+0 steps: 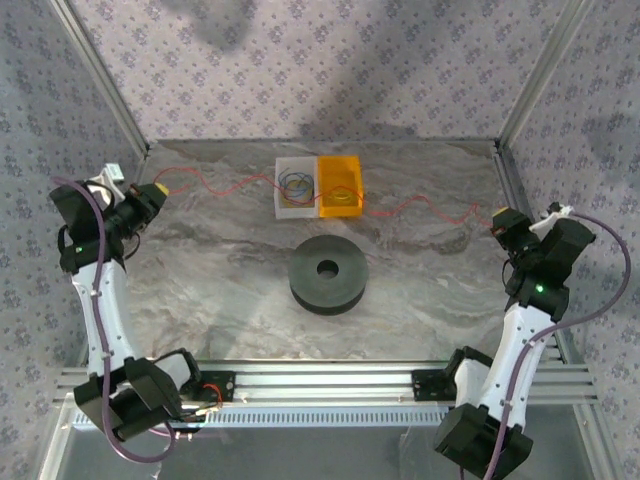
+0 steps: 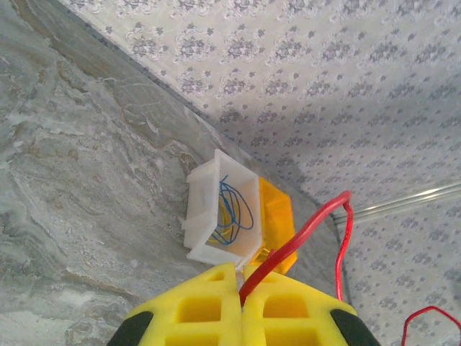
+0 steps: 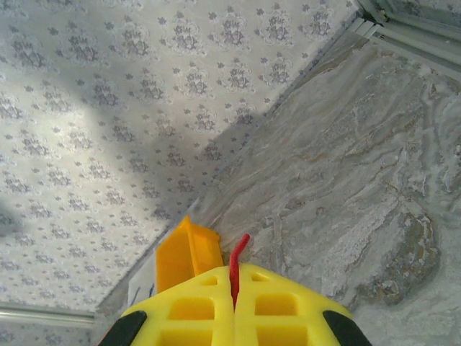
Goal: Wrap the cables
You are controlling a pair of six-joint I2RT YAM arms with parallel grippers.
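Marbled grey stone formed the counter (image 1: 200,280), walled on three sides by flowered wallpaper. From the overhead camera we saw the cable (image 1: 410,201), a very thin red-orange wire, stretched loosely in small waves across the far half of the counter from one arm to the other. The left fingers (image 1: 157,190) were at the far left and the right fingers (image 1: 501,215) at the far right, each at one end of the wire. Midway along, the wire ran past a white bin (image 1: 284,200) holding blue and yellow wire loops (image 1: 297,183) and an orange bin (image 1: 340,170) touching its right side. A black spool (image 1: 328,273) lay flat just near of the bins, apart from the wire.

At the left wrist, the left fingers (image 2: 229,285) were pressed together with no gap, pinching the cable (image 2: 292,249) in their seam. From there it rose as a stiff arc, bent sharply and dropped back down. Beyond the tips we saw the white bin (image 2: 200,209) with its blue loops (image 2: 236,209), and the orange bin (image 2: 277,216) behind it.

At the right wrist, the right fingers (image 3: 248,285) were likewise closed tight, and a short red end of the cable (image 3: 237,261) stuck out of their seam. The orange bin (image 3: 180,259) showed just past them, against the wall.
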